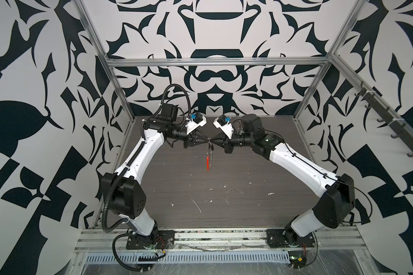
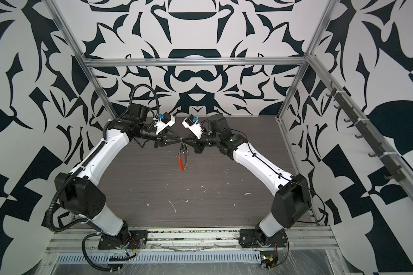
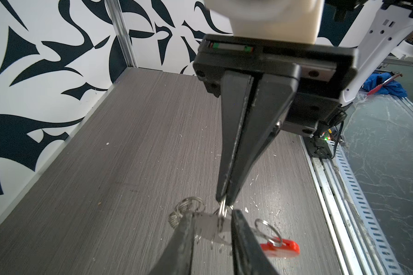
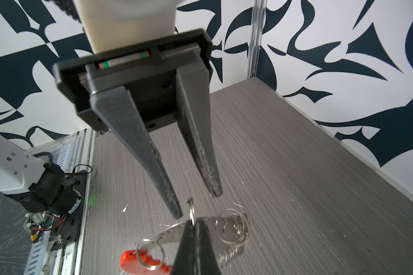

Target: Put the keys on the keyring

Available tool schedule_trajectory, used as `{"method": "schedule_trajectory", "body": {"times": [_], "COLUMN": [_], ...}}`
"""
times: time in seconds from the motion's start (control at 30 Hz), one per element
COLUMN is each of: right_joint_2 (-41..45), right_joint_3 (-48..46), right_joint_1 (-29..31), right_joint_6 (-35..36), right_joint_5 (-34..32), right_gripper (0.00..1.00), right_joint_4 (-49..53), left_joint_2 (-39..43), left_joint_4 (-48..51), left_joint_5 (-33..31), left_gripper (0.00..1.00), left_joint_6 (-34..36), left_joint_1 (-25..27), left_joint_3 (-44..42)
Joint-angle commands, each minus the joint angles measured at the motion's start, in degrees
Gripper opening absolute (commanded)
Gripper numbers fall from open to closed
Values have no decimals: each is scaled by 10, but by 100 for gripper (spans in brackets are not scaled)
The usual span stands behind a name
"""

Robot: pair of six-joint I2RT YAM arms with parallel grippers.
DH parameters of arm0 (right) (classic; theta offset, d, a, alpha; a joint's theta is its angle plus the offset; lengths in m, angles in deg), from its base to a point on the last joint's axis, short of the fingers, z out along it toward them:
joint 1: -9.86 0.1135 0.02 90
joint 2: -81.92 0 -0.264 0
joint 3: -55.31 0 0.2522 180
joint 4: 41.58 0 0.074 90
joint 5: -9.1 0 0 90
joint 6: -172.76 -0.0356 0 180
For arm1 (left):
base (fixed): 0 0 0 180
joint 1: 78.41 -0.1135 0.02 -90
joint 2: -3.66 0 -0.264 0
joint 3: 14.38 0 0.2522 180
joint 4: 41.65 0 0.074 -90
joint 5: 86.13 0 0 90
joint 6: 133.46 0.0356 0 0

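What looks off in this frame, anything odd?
Keyring dangles above the table from one small split ring pinched in the shut right tool; left tool stands open at that ring, gripping nothing. No black key tag shows in any view. Table is flecked with white scuffs.

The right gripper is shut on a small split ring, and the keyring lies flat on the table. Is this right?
Not entirely. The right gripper is shut on a split ring, but the keyring hangs in the air above the table, as both top views show.
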Motion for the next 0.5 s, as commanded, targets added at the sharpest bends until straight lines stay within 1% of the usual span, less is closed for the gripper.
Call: {"method": "schedule_trajectory", "body": {"times": [0.0,0.1,0.23,0.4,0.43,0.47], "right_joint_2": [5,2,3,8,11,14], "right_joint_3": [38,44,47,47,47,46], "right_joint_1": [5,7,9,10,10,10], "right_joint_6": [10,13,16,13,6,-1], "right_joint_5": [4,5,5,-10,-19,-31], "right_gripper": [0,0,0,0,0,0], "right_joint_4": [-17,-9,-3,0,-3,-6], "left_joint_2": [-11,-14,-20,-22,-21,-19], "left_joint_4": [50,54,58,56,50,35], "left_joint_5": [20,20,27,54,66,78], "left_gripper": [25,17,1,0,0,0], "left_joint_6": [21,22,22,22,17,-4], "left_joint_1": [0,3,5,6,6,5], "left_joint_3": [21,26,33,33,31,27]}}
